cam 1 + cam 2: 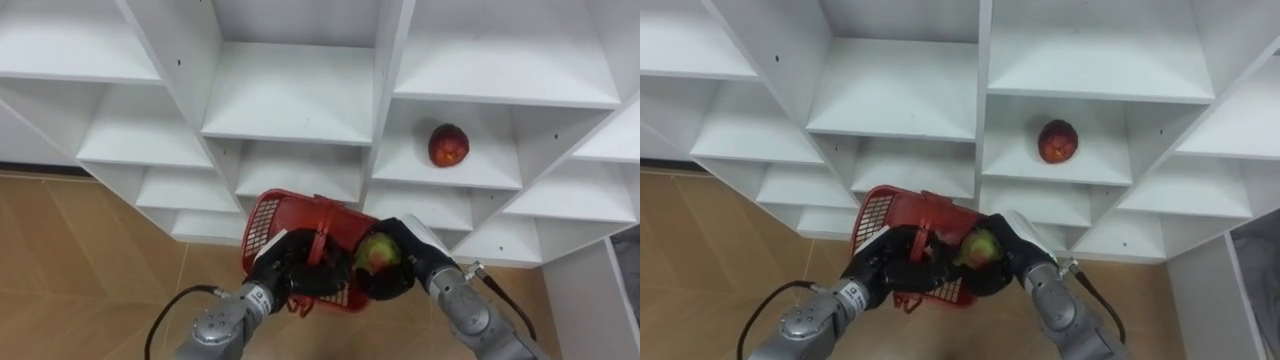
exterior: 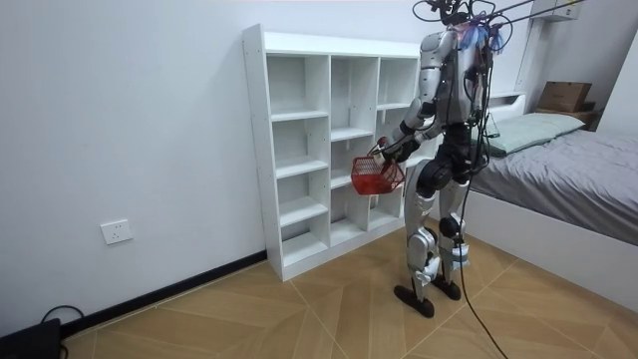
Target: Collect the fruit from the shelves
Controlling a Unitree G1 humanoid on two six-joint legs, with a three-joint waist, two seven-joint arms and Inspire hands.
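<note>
My left hand (image 1: 295, 266) is curled round the handle of a red mesh basket (image 1: 270, 222), holding it in front of the white closet (image 1: 290, 100). My right hand (image 1: 405, 262) grips a green-and-red fruit (image 1: 376, 252) right at the basket's right rim. A red fruit (image 1: 449, 145) lies on a shelf in the closet's column just right of centre, above my right hand. In the room view I stand upright facing the closet (image 2: 299, 150), with the basket (image 2: 376, 178) held at waist height.
The closet's other compartments (image 1: 890, 90) are bare white shelves. Wooden floor (image 1: 80, 260) lies to the left below them. A bed (image 2: 568, 170) stands to the room view's right, behind me.
</note>
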